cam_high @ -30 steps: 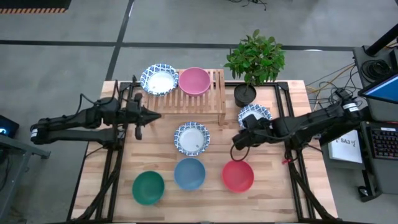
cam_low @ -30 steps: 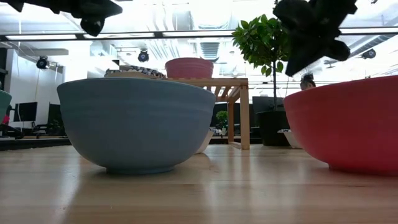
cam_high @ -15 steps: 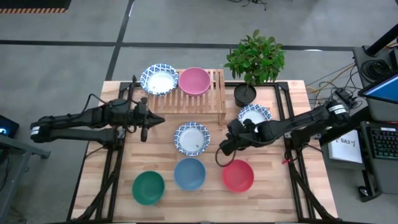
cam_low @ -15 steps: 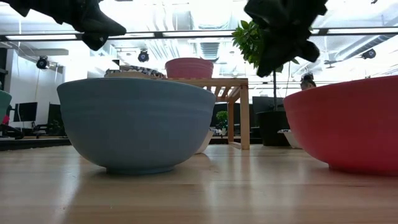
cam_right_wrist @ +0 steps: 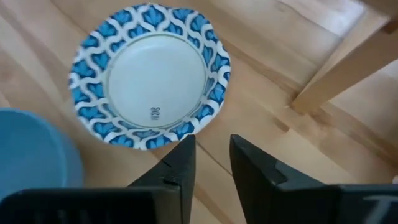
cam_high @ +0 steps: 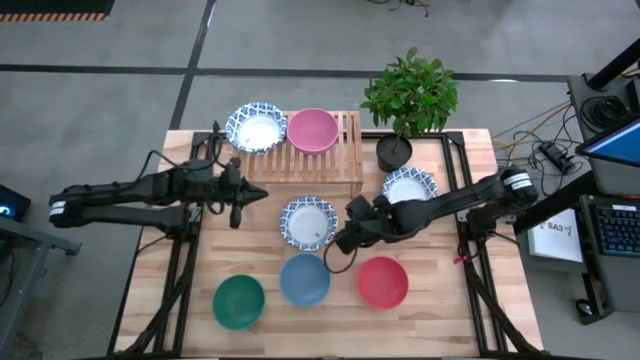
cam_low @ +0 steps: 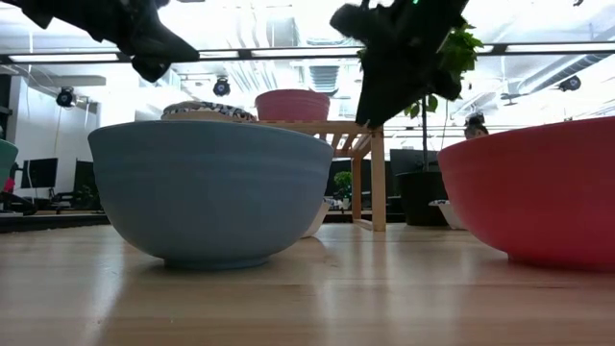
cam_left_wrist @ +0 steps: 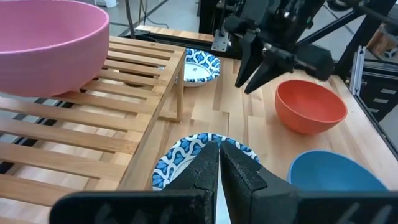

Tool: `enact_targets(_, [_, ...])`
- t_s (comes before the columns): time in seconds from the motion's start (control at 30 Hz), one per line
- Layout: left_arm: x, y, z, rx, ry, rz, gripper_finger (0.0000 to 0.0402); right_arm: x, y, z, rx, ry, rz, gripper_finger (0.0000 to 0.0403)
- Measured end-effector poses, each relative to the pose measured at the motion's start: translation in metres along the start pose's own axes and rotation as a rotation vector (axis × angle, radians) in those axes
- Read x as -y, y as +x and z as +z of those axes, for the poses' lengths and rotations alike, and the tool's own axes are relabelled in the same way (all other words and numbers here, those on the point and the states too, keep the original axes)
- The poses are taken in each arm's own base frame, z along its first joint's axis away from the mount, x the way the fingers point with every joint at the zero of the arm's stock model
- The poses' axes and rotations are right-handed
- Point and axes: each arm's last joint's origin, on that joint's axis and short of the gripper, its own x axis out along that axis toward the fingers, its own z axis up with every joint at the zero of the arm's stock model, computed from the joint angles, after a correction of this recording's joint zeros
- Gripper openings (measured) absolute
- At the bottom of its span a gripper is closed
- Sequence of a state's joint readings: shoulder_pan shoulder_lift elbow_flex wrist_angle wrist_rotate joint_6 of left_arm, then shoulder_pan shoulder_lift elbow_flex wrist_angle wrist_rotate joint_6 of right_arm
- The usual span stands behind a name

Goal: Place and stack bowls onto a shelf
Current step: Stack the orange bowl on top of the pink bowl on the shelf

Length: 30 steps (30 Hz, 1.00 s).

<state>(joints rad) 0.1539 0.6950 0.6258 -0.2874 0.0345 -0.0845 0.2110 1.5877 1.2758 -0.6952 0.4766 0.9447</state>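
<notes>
Two bowls sit on the shelf (cam_high: pixel 305 165): a blue-patterned white bowl (cam_high: pixel 256 127) and the pink bowl (cam_high: pixel 313 130). On the table stand another patterned bowl (cam_high: pixel 308 221), a third patterned one (cam_high: pixel 409 185) by the plant pot, the green bowl (cam_high: pixel 238 302), the blue bowl (cam_high: pixel 305 279) and the red bowl (cam_high: pixel 382 282). My right gripper (cam_high: pixel 338 243) is open and hovers just right of the centre patterned bowl (cam_right_wrist: pixel 149 99), touching nothing. My left gripper (cam_high: pixel 238 205) is shut and hangs in the air left of that bowl, near the shelf's left front leg.
A potted plant (cam_high: pixel 408 100) in a black pot stands at the far right of the table, beside the shelf's right end. Bare wood lies along the table's left side (cam_high: pixel 170 290). The blue and red bowls stand close in front of my right gripper.
My right gripper has travelled toward the table's left, from above the red bowl's far side to the right rim of the centre patterned bowl, and has come lower. My left gripper has shifted a little toward the right. No bowl has moved.
</notes>
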Motion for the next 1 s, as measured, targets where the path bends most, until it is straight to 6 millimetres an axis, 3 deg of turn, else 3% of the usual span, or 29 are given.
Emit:
enact_targets(0.4, [0.001, 0.007, 0.009, 0.101, -0.082, -0.018, 0.0000, -0.012, 0.040, -0.013, -0.014, -0.045, -0.060, 0.0131])
enact_targets(0.7, [0.009, 0.022, 0.003, 0.168, -0.158, -0.083, 0.0000, -0.017, 0.045, -0.012, 0.033, -0.149, -0.042, 0.0132])
enact_targets(1.0, [0.029, 0.019, 0.002, 0.168, -0.180, -0.186, 0.0000, -0.021, 0.045, -0.008, 0.068, -0.198, -0.004, 0.0132])
